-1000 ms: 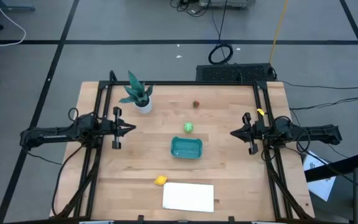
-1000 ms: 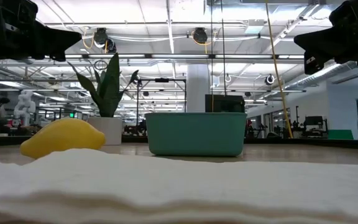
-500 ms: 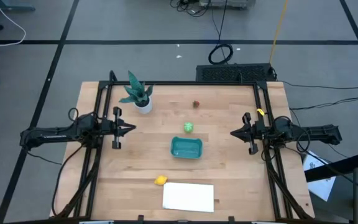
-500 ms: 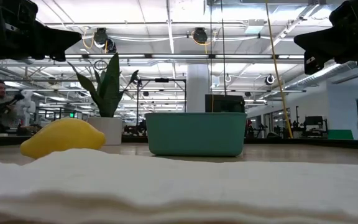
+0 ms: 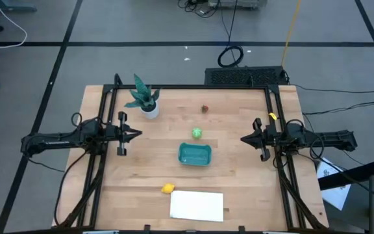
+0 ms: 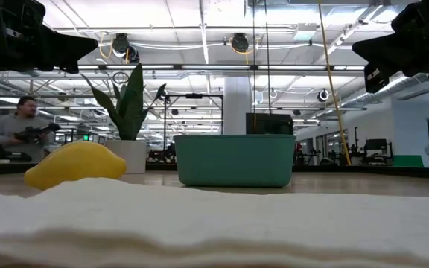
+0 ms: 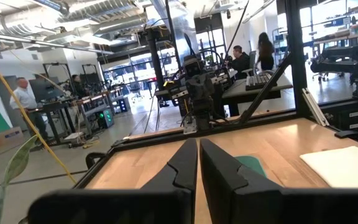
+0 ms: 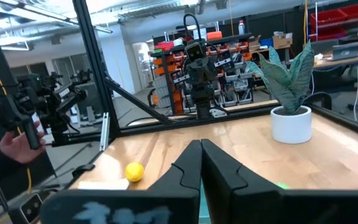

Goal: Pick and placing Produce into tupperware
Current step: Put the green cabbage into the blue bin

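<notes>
The teal tupperware (image 5: pixel 194 154) stands mid-table, also in the low view (image 6: pixel 234 159). A light green ball (image 5: pixel 197 133) lies just behind it, a tiny dark red piece (image 5: pixel 205 109) farther back, and a yellow lemon (image 5: pixel 167 188) near the front, the lemon also in the low view (image 6: pixel 75 165). My left gripper (image 5: pixel 137 134) is shut and empty at the table's left side, its fingers together in the left wrist view (image 7: pixel 199 155). My right gripper (image 5: pixel 244 139) is shut and empty at the right side, as the right wrist view (image 8: pixel 200 158) shows.
A potted green plant (image 5: pixel 145 99) stands at the back left. A flat white sheet (image 5: pixel 197 205) lies at the front edge beside the lemon. Black frame rails (image 5: pixel 273 117) run along the table's sides. People show in the room beyond.
</notes>
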{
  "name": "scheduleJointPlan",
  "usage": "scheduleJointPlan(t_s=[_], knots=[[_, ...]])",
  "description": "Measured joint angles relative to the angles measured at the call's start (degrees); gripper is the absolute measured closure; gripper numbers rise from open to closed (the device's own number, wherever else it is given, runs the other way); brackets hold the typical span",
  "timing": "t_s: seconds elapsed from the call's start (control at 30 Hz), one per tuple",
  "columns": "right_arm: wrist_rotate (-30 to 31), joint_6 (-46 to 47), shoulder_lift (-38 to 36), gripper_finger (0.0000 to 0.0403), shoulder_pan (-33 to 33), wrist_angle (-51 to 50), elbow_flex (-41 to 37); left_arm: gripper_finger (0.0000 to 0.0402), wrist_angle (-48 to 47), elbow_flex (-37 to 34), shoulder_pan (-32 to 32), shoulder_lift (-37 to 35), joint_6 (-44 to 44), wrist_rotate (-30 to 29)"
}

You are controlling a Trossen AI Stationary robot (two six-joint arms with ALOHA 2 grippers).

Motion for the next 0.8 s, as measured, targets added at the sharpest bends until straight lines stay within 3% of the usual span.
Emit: scheduleJointPlan(t_s=[0.27,0.67,0.8], knots=[[0.01,0.04,0.01,0.0403,-0.01,0.00,0.00,0.0376,0.68,0.00,0.00,0.01,-0.62,0.02],[0.08,-2.16,0.01,0.0403,-0.01,-0.01,0.00,0.0376,0.63,0.00,0.01,0.01,-10.26,0.03],[0.15,-4.66,0.01,0.0403,0.00,0.00,0.00,0.0376,3.76,0.00,0.00,-0.01,-9.14,0.03]])
